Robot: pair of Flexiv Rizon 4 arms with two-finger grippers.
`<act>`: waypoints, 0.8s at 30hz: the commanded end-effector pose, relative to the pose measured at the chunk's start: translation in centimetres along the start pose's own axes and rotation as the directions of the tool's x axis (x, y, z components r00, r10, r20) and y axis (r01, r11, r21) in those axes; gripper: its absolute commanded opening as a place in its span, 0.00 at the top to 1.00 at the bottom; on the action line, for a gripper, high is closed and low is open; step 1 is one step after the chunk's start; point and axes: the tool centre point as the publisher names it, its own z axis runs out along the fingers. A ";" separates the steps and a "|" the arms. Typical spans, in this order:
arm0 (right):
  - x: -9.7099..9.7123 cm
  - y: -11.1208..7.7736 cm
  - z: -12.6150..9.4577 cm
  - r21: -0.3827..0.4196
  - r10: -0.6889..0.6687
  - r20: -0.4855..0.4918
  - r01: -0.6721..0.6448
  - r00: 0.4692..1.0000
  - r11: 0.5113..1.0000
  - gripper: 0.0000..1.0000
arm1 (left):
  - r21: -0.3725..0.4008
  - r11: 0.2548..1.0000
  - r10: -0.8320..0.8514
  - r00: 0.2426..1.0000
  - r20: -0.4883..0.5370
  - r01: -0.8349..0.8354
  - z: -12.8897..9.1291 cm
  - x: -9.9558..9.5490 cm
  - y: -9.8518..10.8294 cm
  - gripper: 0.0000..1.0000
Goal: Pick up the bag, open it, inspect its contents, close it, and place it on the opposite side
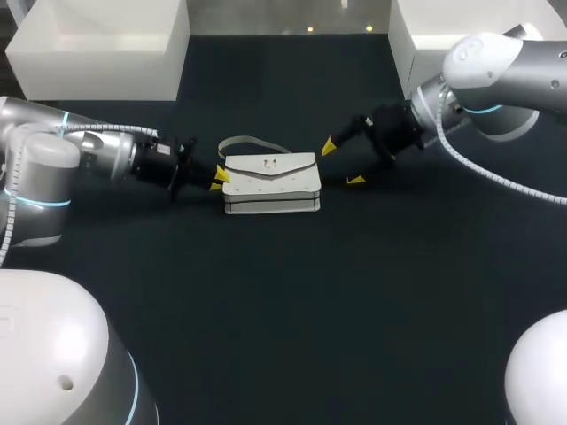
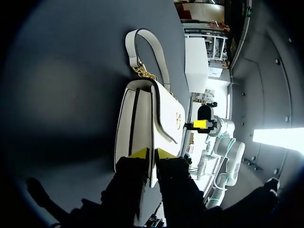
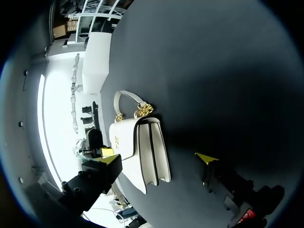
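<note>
A white flap bag (image 1: pixel 270 181) with a gold clasp lies mid-table, its strap (image 1: pixel 252 143) curled behind it. My left gripper (image 1: pixel 217 180) is at the bag's left end. In the left wrist view its yellow fingertips (image 2: pixel 139 153) pinch the thin end edge of the bag (image 2: pixel 142 123) from both sides. My right gripper (image 1: pixel 342 163) stands wide open just off the bag's right end, touching nothing. In the right wrist view the bag (image 3: pixel 142 152) lies ahead of the right gripper (image 3: pixel 158 158), between the lines of its spread fingers.
Two white open boxes stand at the back of the table, one at the left (image 1: pixel 97 40) and one at the right (image 1: pixel 425 35). Dark bare tabletop (image 1: pixel 292 292) stretches in front of the bag.
</note>
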 end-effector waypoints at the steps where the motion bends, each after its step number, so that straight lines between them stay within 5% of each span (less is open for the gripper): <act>1: 0.3 -0.3 -0.4 -0.006 -0.004 0.020 0.004 1.000 1.000 0.00 | 0.034 0.999 0.002 1.000 0.020 -0.003 0.3 0.2 0.2 1.00; 11: 0.0 -0.4 -2.0 -0.006 -0.045 0.075 0.046 0.996 0.999 0.00 | 0.038 0.998 0.039 0.999 0.023 -0.039 -1.0 0.2 -0.6 1.00; 14: -0.1 -0.4 -2.8 0.019 -0.074 0.104 0.072 0.992 0.997 0.00 | 0.014 0.999 0.046 0.999 0.010 -0.046 -1.8 0.0 -1.2 1.00; 17: -0.1 -0.4 -3.1 0.026 -0.078 0.113 0.076 0.991 0.997 0.00 | -0.096 0.993 0.069 0.997 0.030 -0.066 -2.5 -0.5 -2.0 1.00; 24: -0.1 -0.4 -3.1 0.026 -0.078 0.113 0.076 0.991 0.997 0.00 | -0.096 0.993 0.070 0.996 0.045 -0.066 -2.8 -0.7 -2.5 1.00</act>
